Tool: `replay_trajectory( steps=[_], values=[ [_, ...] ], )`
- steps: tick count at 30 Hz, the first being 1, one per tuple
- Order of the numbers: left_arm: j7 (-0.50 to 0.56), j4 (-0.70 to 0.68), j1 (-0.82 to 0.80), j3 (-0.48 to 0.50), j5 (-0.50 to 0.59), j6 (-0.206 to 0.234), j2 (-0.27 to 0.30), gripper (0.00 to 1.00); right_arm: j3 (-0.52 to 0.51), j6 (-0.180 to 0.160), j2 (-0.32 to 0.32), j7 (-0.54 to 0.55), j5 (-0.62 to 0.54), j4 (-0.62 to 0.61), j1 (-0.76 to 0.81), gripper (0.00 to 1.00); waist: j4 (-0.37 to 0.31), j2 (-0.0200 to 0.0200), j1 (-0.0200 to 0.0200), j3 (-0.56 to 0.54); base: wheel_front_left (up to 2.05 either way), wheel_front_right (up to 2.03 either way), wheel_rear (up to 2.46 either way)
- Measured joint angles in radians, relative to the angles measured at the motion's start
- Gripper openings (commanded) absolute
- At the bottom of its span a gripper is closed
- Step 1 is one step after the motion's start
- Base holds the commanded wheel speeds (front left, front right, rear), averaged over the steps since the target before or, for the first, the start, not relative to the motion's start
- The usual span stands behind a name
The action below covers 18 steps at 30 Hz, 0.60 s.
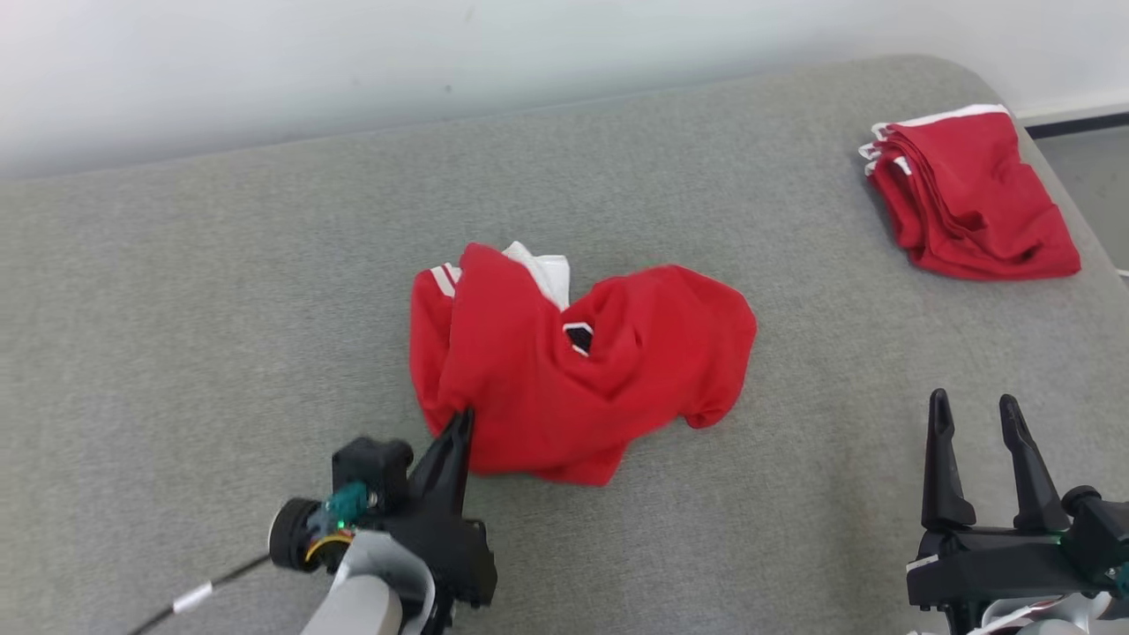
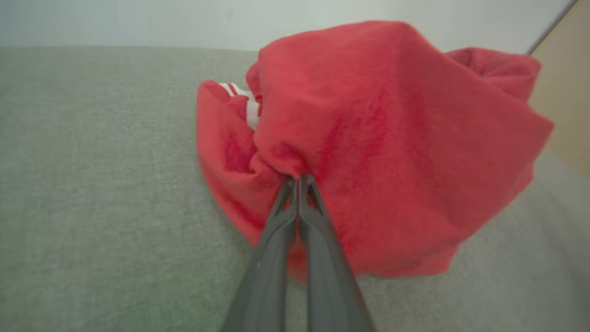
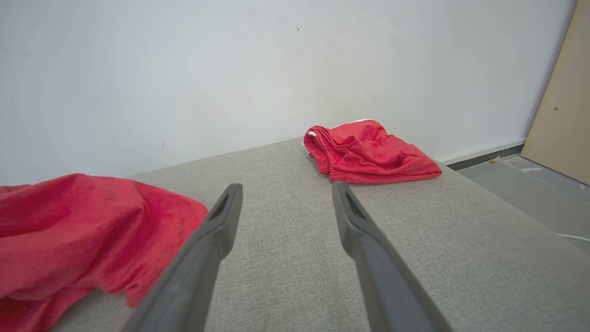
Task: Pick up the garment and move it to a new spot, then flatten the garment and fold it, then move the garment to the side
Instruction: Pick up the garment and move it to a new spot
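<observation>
A crumpled red garment (image 1: 573, 362) with white stripes and a white lining lies in a heap at the middle of the grey padded surface (image 1: 220, 291). My left gripper (image 1: 460, 422) is shut on the garment's near left edge; in the left wrist view the fingertips (image 2: 298, 182) pinch a fold of the red cloth (image 2: 392, 138), which bulges above them. My right gripper (image 1: 975, 413) stands open at the lower right, off the cloth. In the right wrist view its fingers (image 3: 228, 203) frame bare surface, with the garment (image 3: 83, 230) to their left.
A pile of folded red garments (image 1: 966, 194) with white trim sits at the far right corner, also in the right wrist view (image 3: 368, 154). A pale wall runs behind the surface. Past the right edge are grey floor (image 3: 530, 175) and a tan board (image 3: 562, 101).
</observation>
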Motion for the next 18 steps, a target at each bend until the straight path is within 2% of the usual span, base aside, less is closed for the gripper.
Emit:
replay_trajectory(
  steps=[1, 2, 3, 10, 18],
  values=[
    [0.0, 0.0, 0.0, 0.0, 0.0, 0.0, 0.0, 0.16, 0.0, 0.0, 0.0, 0.0, 0.0, 0.0, 0.0, 1.0, 0.0, 0.0, 0.0, 0.0, 0.0, 0.0, 0.0],
    [-0.015, 0.001, 0.009, -0.001, 0.0, 0.001, 0.0, 0.5, 0.006, 0.0, -0.003, 0.0, 0.0, 0.0, 0.001, 1.0, 0.004, 0.0, 0.0, -0.003, 0.0, 0.0, 0.0],
    [-0.028, 0.001, 0.012, -0.004, 0.0, 0.001, 0.001, 1.0, 0.009, 0.0, -0.005, 0.0, 0.001, 0.001, 0.002, 1.0, 0.009, 0.0, 0.0, -0.006, 0.0, 0.0, 0.0],
    [-0.104, -0.044, 0.018, 0.012, 0.017, 0.001, 0.017, 1.0, 0.024, 0.0, -0.021, 0.0, 0.005, -0.001, 0.019, 1.0, 0.051, 0.0, 0.0, -0.044, 0.0, 0.0, 0.0],
    [-0.122, -0.19, 0.089, 0.129, 0.045, 0.035, 0.086, 1.0, 0.051, 0.0, -0.03, 0.0, 0.005, -0.012, 0.039, 1.0, 0.11, 0.0, -0.0001, -0.099, 0.0, 0.0, 0.0]
  ],
)
